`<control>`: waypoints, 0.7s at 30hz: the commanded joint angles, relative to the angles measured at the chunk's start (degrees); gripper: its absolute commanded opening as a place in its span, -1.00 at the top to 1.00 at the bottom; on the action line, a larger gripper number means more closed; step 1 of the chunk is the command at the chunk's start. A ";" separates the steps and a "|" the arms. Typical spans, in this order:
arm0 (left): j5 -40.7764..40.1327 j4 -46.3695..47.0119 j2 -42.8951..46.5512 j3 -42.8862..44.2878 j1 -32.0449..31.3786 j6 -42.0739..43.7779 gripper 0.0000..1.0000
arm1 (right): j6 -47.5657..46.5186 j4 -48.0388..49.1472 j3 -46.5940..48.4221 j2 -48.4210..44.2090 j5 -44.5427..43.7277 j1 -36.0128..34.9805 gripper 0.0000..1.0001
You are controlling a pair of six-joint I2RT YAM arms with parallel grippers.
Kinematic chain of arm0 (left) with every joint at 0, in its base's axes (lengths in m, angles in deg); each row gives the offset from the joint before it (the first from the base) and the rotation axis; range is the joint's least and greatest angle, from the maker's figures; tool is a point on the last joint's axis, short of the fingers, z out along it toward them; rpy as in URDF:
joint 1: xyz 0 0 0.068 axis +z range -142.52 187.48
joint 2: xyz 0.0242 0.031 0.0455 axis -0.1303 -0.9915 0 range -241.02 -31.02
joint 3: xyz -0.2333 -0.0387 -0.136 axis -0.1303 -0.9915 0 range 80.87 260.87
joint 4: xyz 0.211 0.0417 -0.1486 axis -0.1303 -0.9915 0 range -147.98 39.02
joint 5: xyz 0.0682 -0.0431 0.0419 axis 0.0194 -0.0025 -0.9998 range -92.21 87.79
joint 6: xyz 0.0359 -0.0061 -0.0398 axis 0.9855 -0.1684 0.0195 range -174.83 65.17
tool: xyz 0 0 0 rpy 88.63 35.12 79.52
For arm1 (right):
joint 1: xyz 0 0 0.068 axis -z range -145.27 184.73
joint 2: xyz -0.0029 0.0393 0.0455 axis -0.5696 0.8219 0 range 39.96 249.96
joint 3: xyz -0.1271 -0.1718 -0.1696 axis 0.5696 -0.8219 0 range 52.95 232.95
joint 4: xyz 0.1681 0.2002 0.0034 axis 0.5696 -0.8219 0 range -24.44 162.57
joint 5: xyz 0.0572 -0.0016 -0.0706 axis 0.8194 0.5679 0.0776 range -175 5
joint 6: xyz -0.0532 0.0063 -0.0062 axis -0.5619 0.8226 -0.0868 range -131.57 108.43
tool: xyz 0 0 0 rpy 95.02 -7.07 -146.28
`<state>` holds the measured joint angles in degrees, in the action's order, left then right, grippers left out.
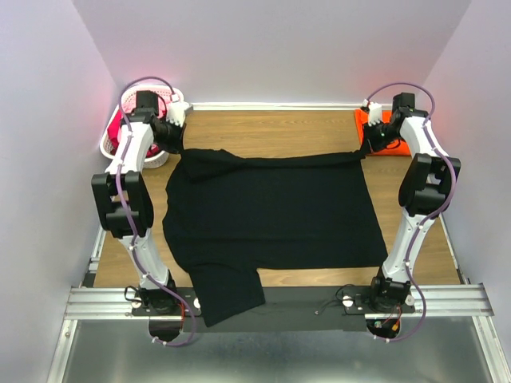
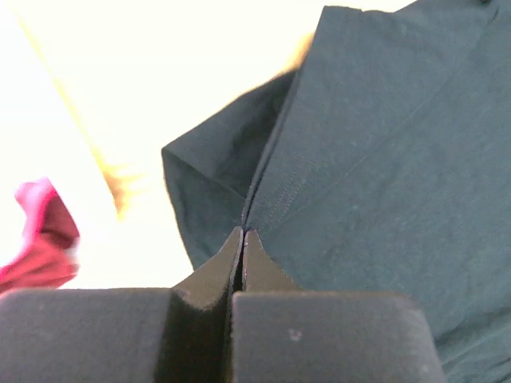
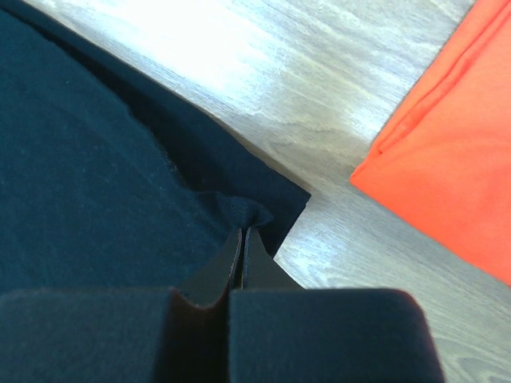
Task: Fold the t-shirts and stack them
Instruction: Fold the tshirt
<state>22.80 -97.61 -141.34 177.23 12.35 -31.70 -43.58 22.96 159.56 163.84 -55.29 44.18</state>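
Both ends of black t-shirt [image 1: 271,207] far edge pinched, left gripper [image 2: 242,231] and right gripper [image 3: 242,231] closed on cloth, wood-grain table [image 1: 271,128], orange t-shirt [image 3: 447,159] far right, basket [image 1: 108,146] far left, pale walls [image 1: 271,48]

Two t-shirts share one wooden tabletop [image 1: 271,132]: one black t-shirt [image 1: 271,211] across the centre of the frame and one orange t-shirt [image 1: 362,120] at upper right. One white basket [image 1: 109,148] stands at upper left with one heap of pink-red cloth [image 1: 118,129] inside; how many pieces make up the heap cannot be told. Two robot arms flank the scene, the left arm [image 1: 132,199] and the right arm [image 1: 423,187]. Each carries one gripper, the left gripper [image 2: 243,235] and the right gripper [image 3: 243,233], two in all.
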 commanded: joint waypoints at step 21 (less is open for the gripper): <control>2.67 -9.70 9.69 7.97 0.94 2.09 1.00 | 0.37 -1.63 3.87 -0.83 1.75 0.39 0.99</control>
<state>24.09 -105.13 -135.04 183.22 12.68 -30.60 -43.51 22.70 161.66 163.84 -55.05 44.18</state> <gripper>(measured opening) 0.008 0.009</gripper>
